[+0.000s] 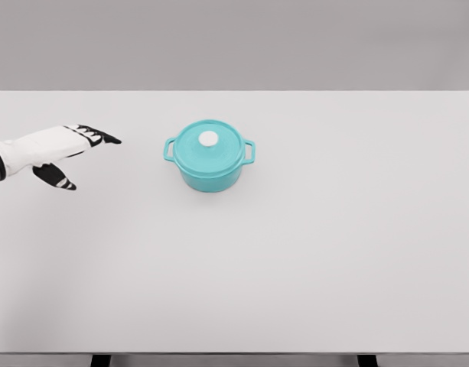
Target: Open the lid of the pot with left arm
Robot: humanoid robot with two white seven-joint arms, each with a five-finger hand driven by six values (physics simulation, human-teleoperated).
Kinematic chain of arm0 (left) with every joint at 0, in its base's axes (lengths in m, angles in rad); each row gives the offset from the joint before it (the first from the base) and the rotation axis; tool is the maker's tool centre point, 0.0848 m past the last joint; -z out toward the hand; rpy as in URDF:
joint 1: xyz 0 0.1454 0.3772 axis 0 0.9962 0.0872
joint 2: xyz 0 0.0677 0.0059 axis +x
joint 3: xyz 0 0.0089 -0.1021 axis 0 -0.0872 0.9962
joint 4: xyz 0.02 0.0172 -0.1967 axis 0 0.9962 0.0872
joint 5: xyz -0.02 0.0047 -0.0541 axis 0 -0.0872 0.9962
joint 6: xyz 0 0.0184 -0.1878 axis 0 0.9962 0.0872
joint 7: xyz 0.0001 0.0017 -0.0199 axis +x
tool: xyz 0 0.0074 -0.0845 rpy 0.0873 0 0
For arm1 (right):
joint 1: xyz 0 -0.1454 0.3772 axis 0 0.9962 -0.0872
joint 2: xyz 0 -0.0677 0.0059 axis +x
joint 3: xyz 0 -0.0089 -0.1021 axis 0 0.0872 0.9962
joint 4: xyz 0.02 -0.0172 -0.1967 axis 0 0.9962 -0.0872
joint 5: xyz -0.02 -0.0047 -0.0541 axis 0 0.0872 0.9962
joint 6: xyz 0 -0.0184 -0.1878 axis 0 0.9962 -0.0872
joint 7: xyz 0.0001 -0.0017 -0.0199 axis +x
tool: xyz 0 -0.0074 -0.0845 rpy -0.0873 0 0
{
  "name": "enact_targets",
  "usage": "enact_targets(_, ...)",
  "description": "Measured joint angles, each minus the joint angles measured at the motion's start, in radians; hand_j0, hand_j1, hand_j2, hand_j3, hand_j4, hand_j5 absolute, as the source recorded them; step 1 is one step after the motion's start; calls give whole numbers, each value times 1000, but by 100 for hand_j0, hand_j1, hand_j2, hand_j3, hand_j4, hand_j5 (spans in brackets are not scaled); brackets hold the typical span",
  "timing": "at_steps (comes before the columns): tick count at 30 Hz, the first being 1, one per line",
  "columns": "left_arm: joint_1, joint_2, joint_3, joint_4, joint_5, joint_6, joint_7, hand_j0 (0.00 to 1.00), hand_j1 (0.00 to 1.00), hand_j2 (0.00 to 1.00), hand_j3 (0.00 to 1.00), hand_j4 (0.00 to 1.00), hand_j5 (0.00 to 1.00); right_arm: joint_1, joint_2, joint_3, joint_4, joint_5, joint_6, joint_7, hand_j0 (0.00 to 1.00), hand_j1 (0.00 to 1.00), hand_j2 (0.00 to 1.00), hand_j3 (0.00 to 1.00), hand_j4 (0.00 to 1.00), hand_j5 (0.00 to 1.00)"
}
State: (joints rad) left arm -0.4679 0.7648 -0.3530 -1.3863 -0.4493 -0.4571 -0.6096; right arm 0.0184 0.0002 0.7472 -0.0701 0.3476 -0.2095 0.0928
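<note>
Step in hand, as judged: the reach toward the pot [210,156] is being made, and no contact is being made yet. The left hand [66,149] is being held at about 9 o'clock from the pot, well apart from it, above the white table [311,252]. Its fingers [102,138] are being held extended and relaxed, pointing toward 3 o'clock, with the thumb [56,177] dropped away at 5 o'clock; nothing is being held. The right hand is not being shown in the view.

To do the step well, the hand is best being carried toward 3 o'clock and raised, so that the lid [209,144] is being approached from above rather than from the side. The near side handle [170,148], at 9 o'clock on the pot, is lying in the direct path; a low sweep risks the pot being pushed. The fingertips should be closing around the knob [209,138] only, centred, and the lift should be kept straight up so the pot is not being dragged or tipped.

The pot is being seen slightly left of the table's centre, upright. It is teal, round and squat, with two loop handles, the second handle [249,151] at 3 o'clock. The lid is being seen seated, matching in colour, with a small white round knob at its centre. The knob looks small and smooth, so a slip is judged possible.
</note>
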Motion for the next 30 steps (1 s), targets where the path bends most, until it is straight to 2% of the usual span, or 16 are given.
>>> enact_targets(5, -2, -4, -2, 3, -2, -13, -1, 100, 100, 100, 100, 100, 100, 14, 0, 1, 0, 1, 0, -1, 100, 100, 100, 100, 100, 100)
enact_targets(11, -63, -26, -27, 3, -2, -26, -2, 100, 100, 100, 100, 100, 100, 14, 0, 1, 1, 1, -1, -1, 100, 100, 100, 100, 100, 100)
enact_targets(12, -101, -28, -34, 4, -1, -26, -2, 100, 100, 100, 100, 100, 100, 14, 0, 1, 1, 1, -1, -1, 100, 100, 100, 100, 100, 100)
enact_targets(13, -165, -30, -50, 6, 1, -26, -1, 100, 100, 100, 100, 100, 100, 14, 0, 1, 1, 1, -1, -1, 100, 100, 100, 100, 100, 100)
enact_targets(14, -262, -34, -85, 22, -2, -30, -2, 100, 100, 100, 100, 100, 100, 14, 0, 1, 1, 1, -1, -1, 100, 100, 100, 100, 100, 100)
enact_targets(15, -367, -44, -130, 59, 6, -30, -2, 100, 100, 100, 100, 100, 100, 14, 0, 1, 1, 1, -1, -1, 100, 100, 100, 100, 100, 100)
enact_targets(16, -430, -61, -178, 109, 26, -32, -2, 100, 100, 100, 100, 100, 100, 14, 0, 1, 1, 1, -1, -1, 100, 100, 100, 100, 100, 100)
enact_targets(17, -469, -77, -235, 158, 65, -29, -1, 100, 100, 100, 100, 100, 100, 14, 0, 1, 1, 1, -1, -1, 100, 100, 100, 100, 100, 100)
enact_targets(18, -541, -88, -308, 190, 96, -32, -1, 100, 100, 100, 100, 100, 100, 14, 0, 1, 1, 1, -1, -1, 100, 100, 100, 100, 100, 100)
enact_targets(20, -584, -97, -438, 219, 133, -64, -1, 100, 100, 100, 100, 100, 100, 14, 0, 1, 1, 1, -1, -1, 100, 100, 100, 100, 100, 100)
enact_targets(21, -581, -89, -480, 218, 143, -89, -2, 100, 100, 100, 100, 100, 100, 14, 0, 1, 1, 1, -1, -1, 100, 100, 100, 100, 100, 100)
enact_targets(22, -569, -71, -507, 188, 150, -105, -2, 100, 100, 100, 100, 100, 100, 14, 0, 1, 1, 1, -1, -1, 100, 100, 100, 100, 100, 100)
enact_targets(23, -537, -51, -518, 139, 154, -113, -2, 100, 100, 100, 100, 100, 100, 14, 0, 1, 1, 1, -1, -1, 100, 100, 100, 100, 100, 100)
enact_targets(24, -532, -35, -517, 79, 159, -113, -2, 100, 100, 100, 100, 100, 100, 14, 0, 1, 1, 1, -1, -1, 100, 100, 100, 100, 100, 100)
enact_targets(27, -568, -11, -492, -30, 171, -105, -2, 100, 100, 100, 100, 100, 100, 14, 0, 1, 1, 1, -1, -1, 100, 100, 100, 100, 100, 100)
enact_targets(30, -595, -35, -474, -63, 171, -114, -2, 100, 100, 100, 100, 100, 100, 14, 0, 1, 1, 1, -1, -1, 100, 100, 100, 100, 100, 100)
